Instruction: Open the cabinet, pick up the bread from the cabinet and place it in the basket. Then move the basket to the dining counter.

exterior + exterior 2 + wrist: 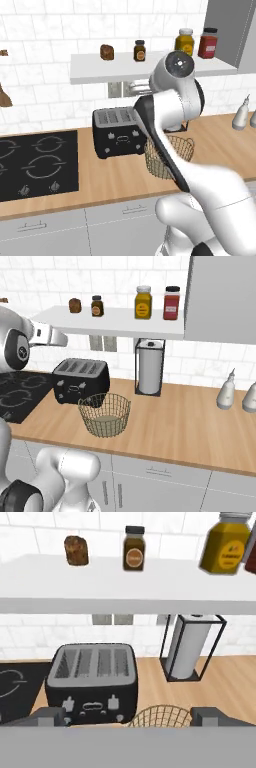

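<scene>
A kitchen: white tiled wall, black hob (35, 165) set in a wood counter (190, 431), black toaster (81, 380), jars on a shelf (115, 323).

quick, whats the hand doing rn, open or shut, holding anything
Hand: open, fingers spread wide, holding nothing; it sits above the wire basket, in front of the black toaster.

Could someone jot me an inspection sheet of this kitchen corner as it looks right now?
Surface: light wood counter, black hob at one end.
Job's things: dark-brown bread chunk on white shelf; tan wire-mesh basket beside black toaster, holding no bread.
Clutter: brown jar, yellow jar, red jar, paper-towel roll, pale bottles.
Grippers: gripper open, holding nothing.
Cables: nothing seen.
Surroundings: white tiled wall, grey cabinet.
</scene>
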You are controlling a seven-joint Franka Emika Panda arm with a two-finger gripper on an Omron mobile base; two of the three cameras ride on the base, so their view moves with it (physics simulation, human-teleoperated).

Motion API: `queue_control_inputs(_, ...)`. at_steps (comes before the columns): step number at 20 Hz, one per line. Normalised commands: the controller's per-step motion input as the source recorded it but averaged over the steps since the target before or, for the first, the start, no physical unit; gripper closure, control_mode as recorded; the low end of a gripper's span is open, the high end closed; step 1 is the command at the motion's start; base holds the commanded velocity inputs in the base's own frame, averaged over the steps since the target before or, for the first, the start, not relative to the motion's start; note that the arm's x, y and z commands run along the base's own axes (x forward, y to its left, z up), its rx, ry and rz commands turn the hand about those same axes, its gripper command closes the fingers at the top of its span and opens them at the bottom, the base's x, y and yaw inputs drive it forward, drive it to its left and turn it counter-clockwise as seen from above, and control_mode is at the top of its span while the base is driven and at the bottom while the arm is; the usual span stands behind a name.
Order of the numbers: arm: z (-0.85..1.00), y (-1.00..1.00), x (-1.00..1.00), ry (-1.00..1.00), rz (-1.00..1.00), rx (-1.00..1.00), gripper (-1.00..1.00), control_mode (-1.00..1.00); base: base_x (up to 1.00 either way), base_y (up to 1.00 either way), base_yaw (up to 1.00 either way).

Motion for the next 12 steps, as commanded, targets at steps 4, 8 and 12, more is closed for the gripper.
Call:
queue_control_inputs(4, 1.0, 0.44, 0.19, -0.02, -0.06, 0.07, -1.0, -1.0, 0.0, 0.0, 0.0)
queue_control_inputs(8, 0.96, 0.31, 0.52, 0.05, -0.03, 0.07, -1.0, -1.0, 0.0, 0.0, 0.0)
queue_control_inputs(12, 0.2, 0.0, 0.93, 0.13, 0.0, 0.1, -1.0, -1.0, 0.0, 0.0, 0.0)
